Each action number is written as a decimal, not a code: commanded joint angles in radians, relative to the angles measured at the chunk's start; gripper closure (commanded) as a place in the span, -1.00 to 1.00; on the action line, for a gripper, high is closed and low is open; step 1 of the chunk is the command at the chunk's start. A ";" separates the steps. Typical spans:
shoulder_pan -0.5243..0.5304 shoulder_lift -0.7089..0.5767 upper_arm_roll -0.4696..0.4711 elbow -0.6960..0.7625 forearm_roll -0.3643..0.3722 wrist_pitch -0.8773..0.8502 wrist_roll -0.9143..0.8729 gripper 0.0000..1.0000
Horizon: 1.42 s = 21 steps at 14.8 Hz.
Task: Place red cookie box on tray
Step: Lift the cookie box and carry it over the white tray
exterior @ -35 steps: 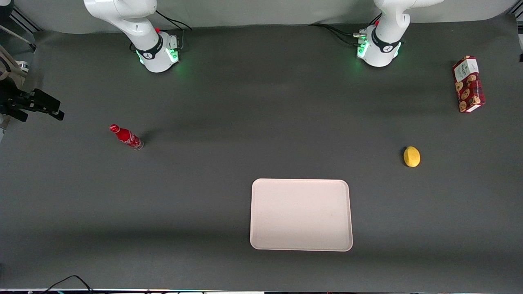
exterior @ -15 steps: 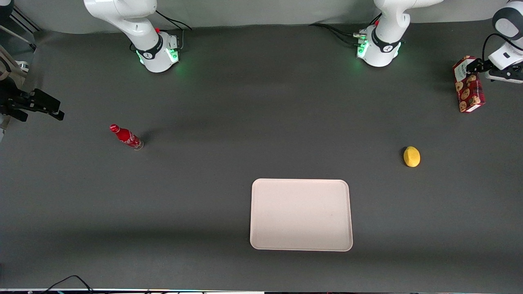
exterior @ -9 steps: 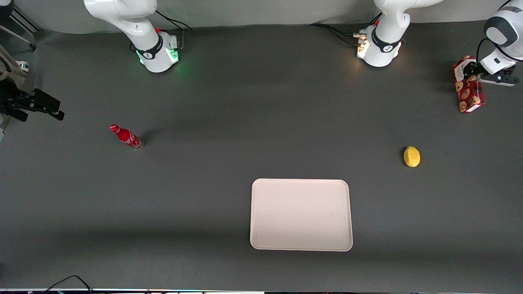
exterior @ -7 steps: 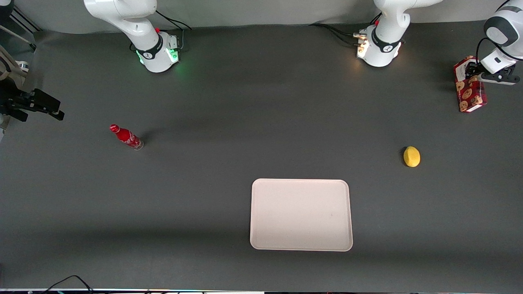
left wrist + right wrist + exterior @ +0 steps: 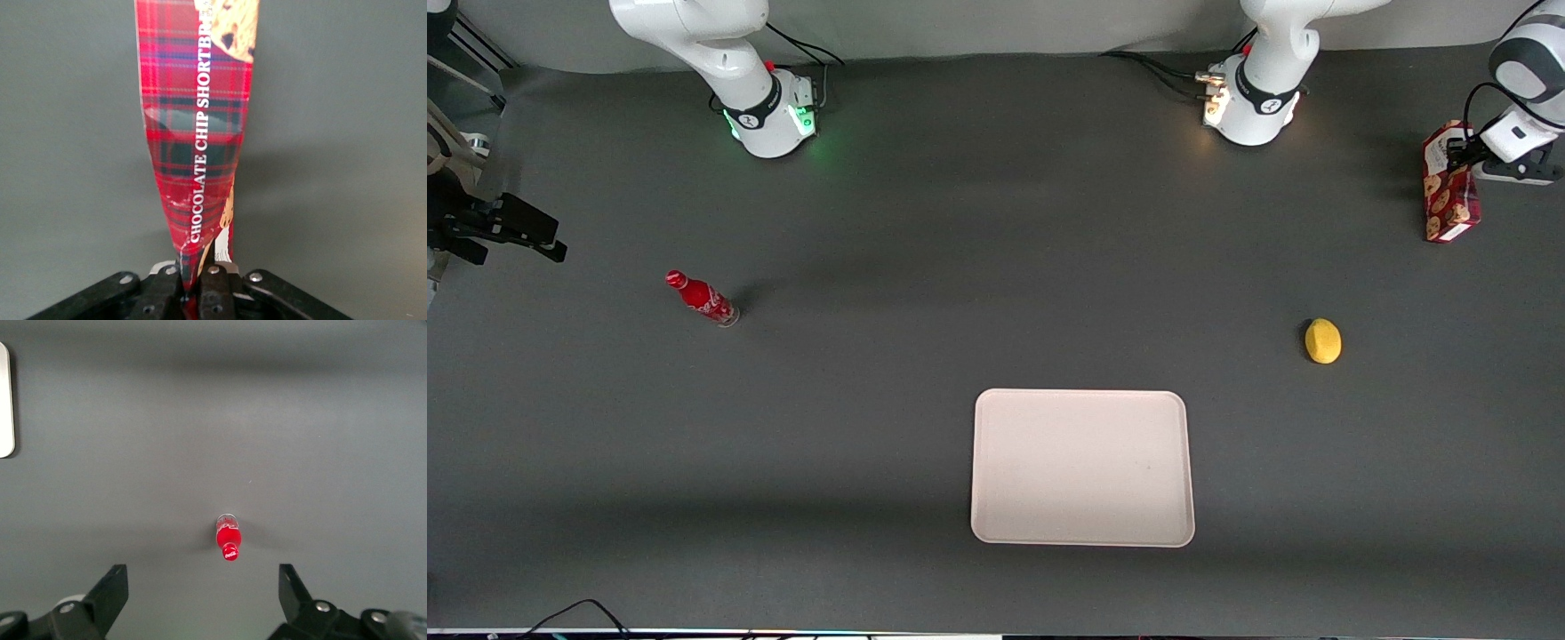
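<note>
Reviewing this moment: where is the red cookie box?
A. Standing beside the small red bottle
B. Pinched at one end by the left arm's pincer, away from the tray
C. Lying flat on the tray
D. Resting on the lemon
B. The pincer is shut on one squashed end of the red cookie box, toward the working arm's end of the table, with the tray bare.

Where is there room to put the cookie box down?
The tray is bare all over, and so is the table between it and the lemon. Nowhere is crowded. The gripper is shut on the red cookie box at the working arm's end.
</note>
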State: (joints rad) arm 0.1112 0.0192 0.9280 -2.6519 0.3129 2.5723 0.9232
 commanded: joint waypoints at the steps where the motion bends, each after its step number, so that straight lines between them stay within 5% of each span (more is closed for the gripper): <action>1: -0.002 -0.061 -0.113 0.262 -0.104 -0.380 0.019 1.00; 8: -0.001 -0.025 -0.360 0.792 -0.186 -0.914 -0.154 1.00; 14: -0.002 -0.010 -0.771 1.021 -0.215 -1.130 -0.642 1.00; 21: 0.008 0.296 -1.174 1.320 -0.282 -1.206 -1.116 1.00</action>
State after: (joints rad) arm 0.0979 0.1386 -0.1418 -1.5026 0.0564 1.4013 -0.0524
